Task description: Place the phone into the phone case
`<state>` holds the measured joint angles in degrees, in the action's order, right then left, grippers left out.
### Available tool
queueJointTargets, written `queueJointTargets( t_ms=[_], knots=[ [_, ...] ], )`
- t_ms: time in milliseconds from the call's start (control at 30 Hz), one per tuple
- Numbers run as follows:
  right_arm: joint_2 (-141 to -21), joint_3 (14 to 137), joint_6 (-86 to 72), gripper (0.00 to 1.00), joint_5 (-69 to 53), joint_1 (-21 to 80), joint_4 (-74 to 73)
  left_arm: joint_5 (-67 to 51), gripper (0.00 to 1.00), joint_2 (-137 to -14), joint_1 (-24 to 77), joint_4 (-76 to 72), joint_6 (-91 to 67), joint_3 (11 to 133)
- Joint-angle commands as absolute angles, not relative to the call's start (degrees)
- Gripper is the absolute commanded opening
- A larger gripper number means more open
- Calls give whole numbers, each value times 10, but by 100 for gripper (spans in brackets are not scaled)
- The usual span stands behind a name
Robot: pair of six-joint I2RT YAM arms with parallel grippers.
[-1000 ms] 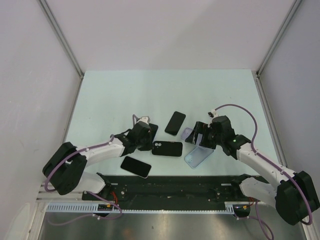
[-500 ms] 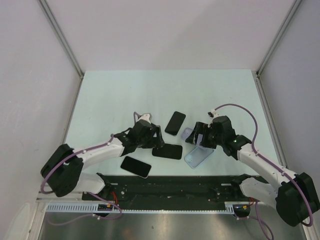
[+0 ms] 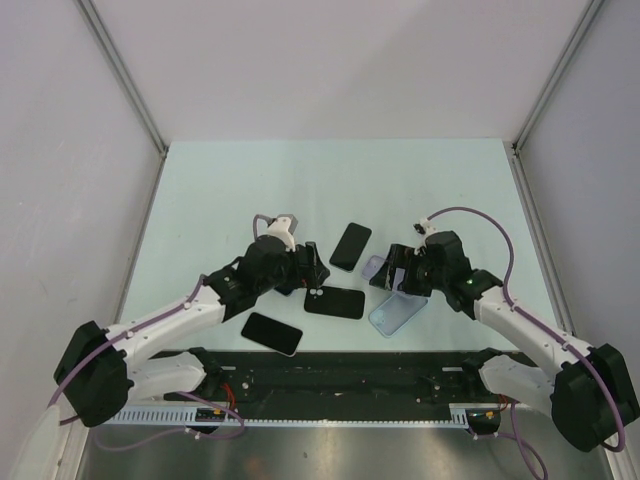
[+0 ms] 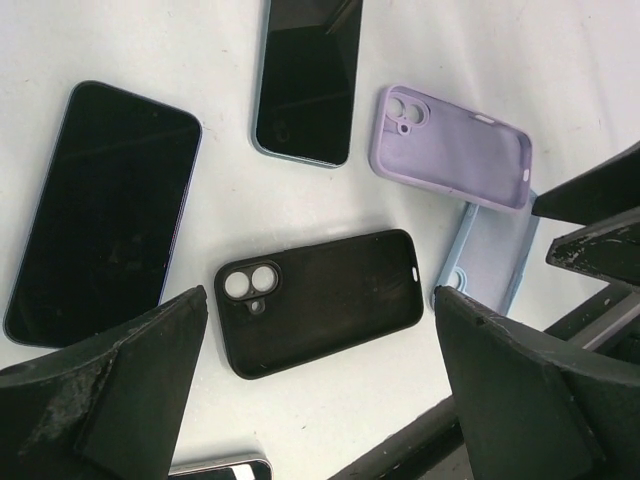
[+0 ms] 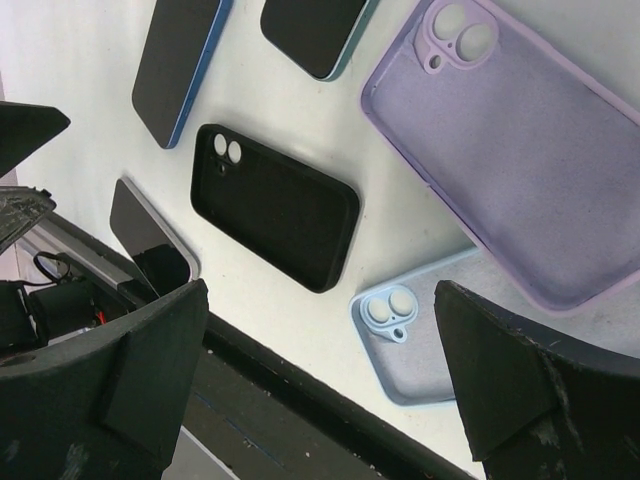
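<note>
Both pincers are fully released and grasp nothing. The left pincer (image 4: 320,300) hangs over the black case (image 5: 275,205). The right pincer (image 5: 320,290) hangs over the purple case (image 5: 520,170) and the light blue case (image 5: 410,340).

All three cases lie flat on the counter (image 3: 250,190), open side up, presumably so a phone can be pressed in from above. No phone is seated yet. The left phone (image 4: 100,210) and the far phone (image 4: 305,80) lie screen-up beside the black case, apart from it.

The near phone (image 4: 215,468) is cut off at the frame edge. The purple case covers one end of the light blue case. Which phone fits which case cannot be determined.
</note>
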<state>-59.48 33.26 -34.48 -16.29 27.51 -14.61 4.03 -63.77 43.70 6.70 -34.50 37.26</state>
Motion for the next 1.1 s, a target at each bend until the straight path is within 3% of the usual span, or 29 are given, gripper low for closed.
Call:
queueJointTargets(
  t_ms=[0, 567, 1067],
  knots=[
    [-606, 341, -351, 100, -182, 274, -109, 25, 100, -616, 432, 57, -319, 368],
    [-742, 398, -370, 100, -196, 332, -32, -28, 100, -600, 319, 57, -349, 294],
    [-809, 417, -403, 100, -189, 417, 18, 17, 100, -484, 311, 75, -358, 218]
  ],
)
